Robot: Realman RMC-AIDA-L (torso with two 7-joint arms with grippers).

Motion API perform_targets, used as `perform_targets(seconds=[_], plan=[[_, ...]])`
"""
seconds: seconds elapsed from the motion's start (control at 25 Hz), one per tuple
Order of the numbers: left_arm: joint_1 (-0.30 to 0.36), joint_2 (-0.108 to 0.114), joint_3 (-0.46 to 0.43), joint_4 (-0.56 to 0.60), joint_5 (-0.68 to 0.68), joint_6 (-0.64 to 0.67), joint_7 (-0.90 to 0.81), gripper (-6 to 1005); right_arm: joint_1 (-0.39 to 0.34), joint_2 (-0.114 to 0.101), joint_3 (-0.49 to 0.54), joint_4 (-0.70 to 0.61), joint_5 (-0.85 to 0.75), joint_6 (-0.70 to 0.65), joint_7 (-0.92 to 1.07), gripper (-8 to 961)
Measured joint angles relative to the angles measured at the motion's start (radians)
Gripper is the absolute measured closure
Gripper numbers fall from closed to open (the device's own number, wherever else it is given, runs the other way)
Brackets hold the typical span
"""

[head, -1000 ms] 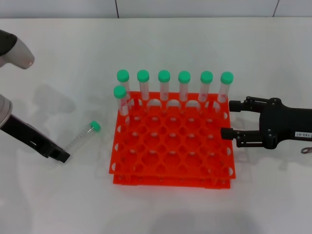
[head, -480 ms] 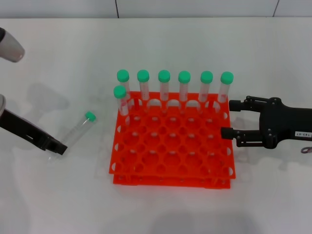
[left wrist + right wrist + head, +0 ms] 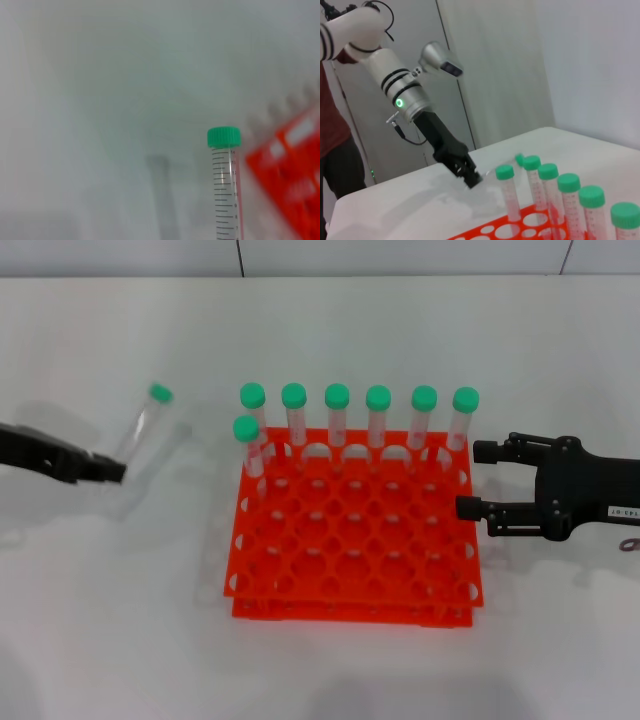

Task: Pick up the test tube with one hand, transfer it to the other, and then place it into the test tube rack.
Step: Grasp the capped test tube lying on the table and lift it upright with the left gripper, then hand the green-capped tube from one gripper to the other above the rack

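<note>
White tabletop (image 3: 330,680), plain. Seven green-capped tubes (image 3: 378,420) stood upright: six along the far row, one just in front at the left end. Grey wall panels (image 3: 495,65) behind. Red-shirted person (image 3: 332,145) at edge.

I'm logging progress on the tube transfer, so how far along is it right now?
Done: the left gripper has the test tube pinched at its lower end, tilted and off the table, left of the test tube rack.

In hand: carrying it.

Left: the handover to the right gripper, which waits open by the rack's right edge, then placing the tube in a free hole. Seven tubes already stand there.
</note>
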Motion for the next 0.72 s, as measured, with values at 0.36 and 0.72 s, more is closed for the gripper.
perform_targets(seconds=[0.36,0.72], plan=[[0.098,0.023,-0.097,0.042,-0.373,-0.046,0.108,802,0.002,0.0,0.014,-0.006,0.008,0.005,-0.001,139],[0.088,0.011,-0.137,-0.088,-0.695,-0.093,0.295,800,0.003,0.0,0.043,-0.01,0.039,0.009,-0.003,141]])
